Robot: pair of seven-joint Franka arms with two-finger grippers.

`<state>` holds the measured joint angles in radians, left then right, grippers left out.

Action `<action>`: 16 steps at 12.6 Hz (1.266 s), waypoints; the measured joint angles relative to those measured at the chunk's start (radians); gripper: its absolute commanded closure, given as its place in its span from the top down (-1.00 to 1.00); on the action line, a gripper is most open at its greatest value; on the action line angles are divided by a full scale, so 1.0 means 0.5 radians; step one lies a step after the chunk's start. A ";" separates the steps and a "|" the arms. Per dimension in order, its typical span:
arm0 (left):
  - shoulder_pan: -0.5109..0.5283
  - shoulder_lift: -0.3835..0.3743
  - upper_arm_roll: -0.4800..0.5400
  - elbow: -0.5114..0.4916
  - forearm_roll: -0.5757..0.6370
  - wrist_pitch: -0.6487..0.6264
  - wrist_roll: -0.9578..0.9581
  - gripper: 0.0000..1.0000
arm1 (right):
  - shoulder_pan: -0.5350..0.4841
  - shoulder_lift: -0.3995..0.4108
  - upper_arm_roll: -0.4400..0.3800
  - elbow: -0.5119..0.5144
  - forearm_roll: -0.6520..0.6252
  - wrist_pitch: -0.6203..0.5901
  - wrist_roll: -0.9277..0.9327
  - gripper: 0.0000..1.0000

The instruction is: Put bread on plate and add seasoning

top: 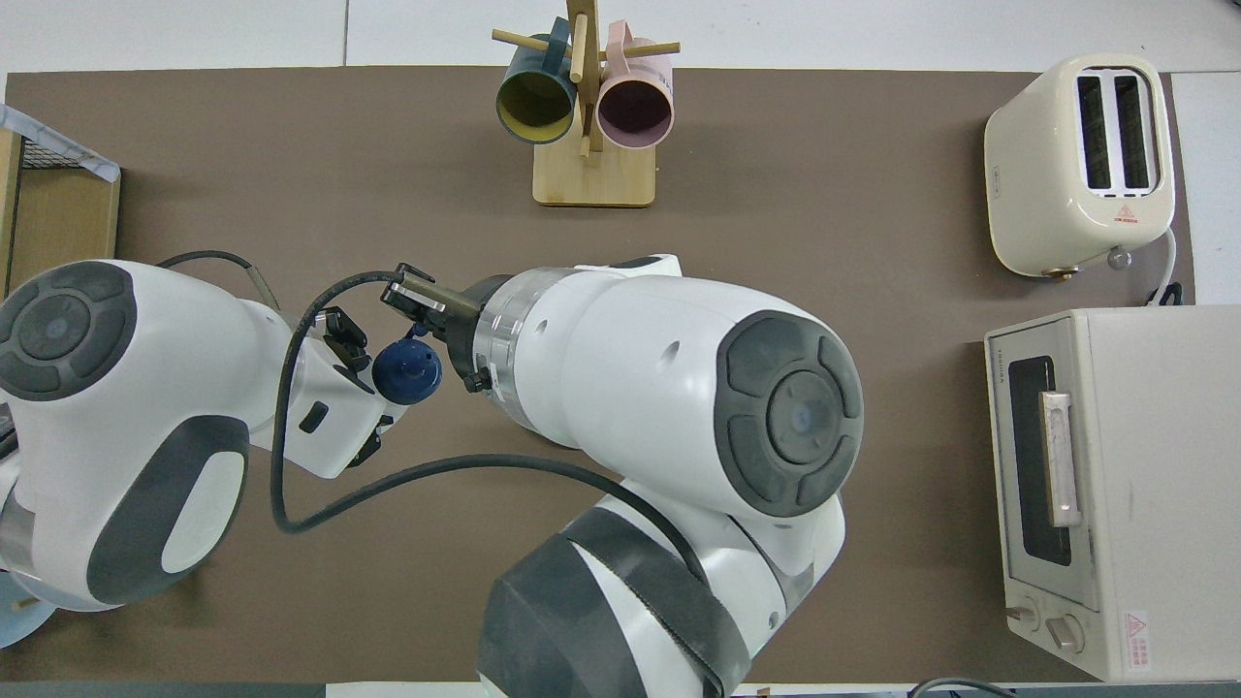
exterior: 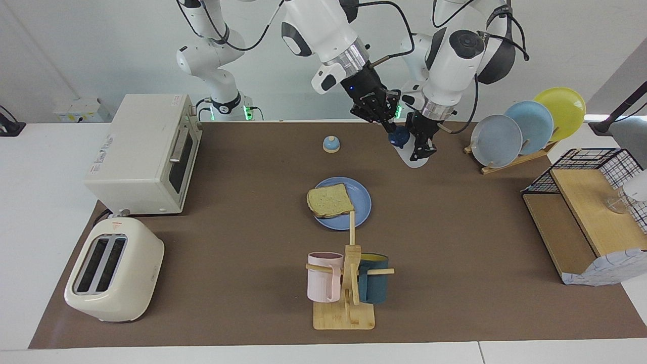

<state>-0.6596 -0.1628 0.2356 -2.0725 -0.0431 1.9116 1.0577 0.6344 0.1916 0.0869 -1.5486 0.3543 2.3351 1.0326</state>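
Overhead view only.
- Seasoning (top: 407, 371): navy cap visible, held aloft between both arms over brown mat (top: 824, 194); whitish body clamped in left gripper (top: 341, 388).
- Right gripper (top: 419, 341): closed, at cap.
- Mug rack (top: 592, 174): at mat edge farthest from robots; teal and pink mugs hung.
- Toaster (top: 1081, 160), toaster oven (top: 1115, 485): right arm's end.
- Bread, plate: hidden under arms.

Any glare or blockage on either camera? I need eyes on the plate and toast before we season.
Facing view: even light, soft shadows; the plate and the bread show plainly without glare, only the mug rack's post crosses the plate's rim. Overhead view: the right arm covers the table's middle and hides both; the seasoning's navy cap shows.
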 measured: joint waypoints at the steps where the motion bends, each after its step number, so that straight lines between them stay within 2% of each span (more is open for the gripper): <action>1: -0.002 0.000 0.000 -0.001 0.000 0.000 0.000 -1.00 | -0.005 0.000 -0.004 -0.006 0.000 -0.001 0.000 1.00; 5: -0.002 0.000 0.001 -0.003 0.000 0.000 0.000 -1.00 | -0.115 -0.013 -0.010 -0.076 0.000 -0.018 -0.090 1.00; 9: -0.002 0.000 0.003 -0.003 0.012 0.025 -0.012 -1.00 | -0.333 -0.068 -0.014 -0.200 0.000 -0.166 -0.333 1.00; 12: -0.018 0.006 -0.035 0.005 0.223 0.052 -0.209 -1.00 | -0.520 -0.116 -0.018 -0.271 -0.001 -0.281 -0.532 1.00; 14: -0.071 0.068 -0.053 0.040 0.334 0.052 -0.332 -1.00 | -0.690 -0.134 -0.025 -0.279 -0.092 -0.511 -0.711 1.00; 16: -0.154 0.235 -0.057 0.148 0.476 0.051 -0.473 -1.00 | -0.864 -0.172 -0.030 -0.279 -0.290 -0.784 -0.954 1.00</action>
<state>-0.7367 -0.0452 0.2072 -1.9986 0.1950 1.9371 0.8210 0.2026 0.1058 0.0720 -1.6879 0.2094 1.9431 0.5557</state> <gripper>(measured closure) 0.529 0.000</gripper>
